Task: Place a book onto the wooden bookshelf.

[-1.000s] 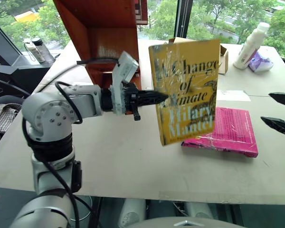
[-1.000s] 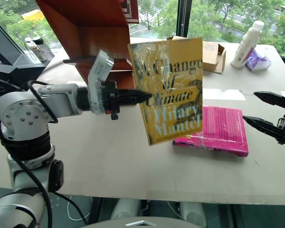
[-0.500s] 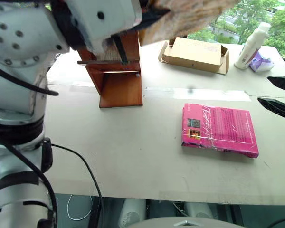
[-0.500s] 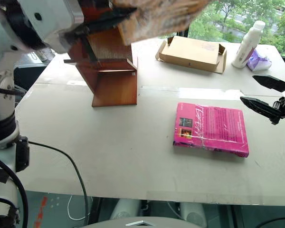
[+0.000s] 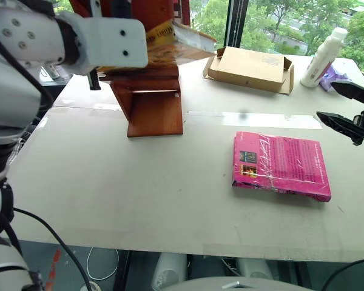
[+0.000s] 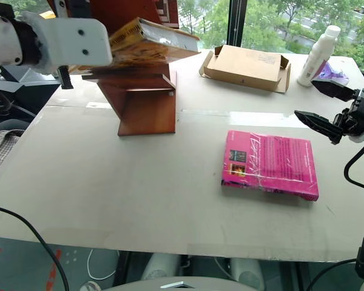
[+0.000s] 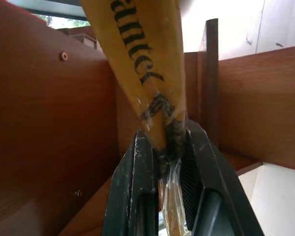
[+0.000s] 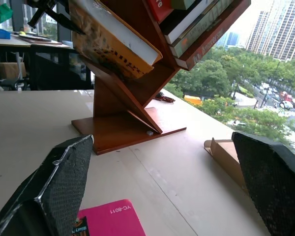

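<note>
Placement is the step in hand: the large yellow hardback book in glossy plastic wrap (image 6: 150,43) lies nearly flat at the upper left of the frame, its far end over a shelf of the tall reddish-brown wooden bookshelf (image 6: 147,103), its near end pinched by the left gripper (image 7: 163,162), which is clamped tight on the book's lower edge. Whether the book already rests on the shelf board or hangs just above it, I cannot tell. By my judgement the next move calls for sliding the book deeper and settling it on the board before the gripper lets go; released too soon, it could tip off the front.

At the right edge of the frame the right gripper (image 6: 323,107) hangs with its fingers spread wide, holding nothing, above the pale table (image 6: 121,188) and just beside the magenta-pink book (image 6: 270,165) lying flat at centre right.

The left wrist view gives what the head views lack: the pinch itself, with black lettering and crinkled wrap between the fingers, and the shelf's wooden walls close around. The right wrist view shows the book's pale page edge (image 8: 123,37) from the side, and other books (image 8: 196,24) on the shelf above
</note>
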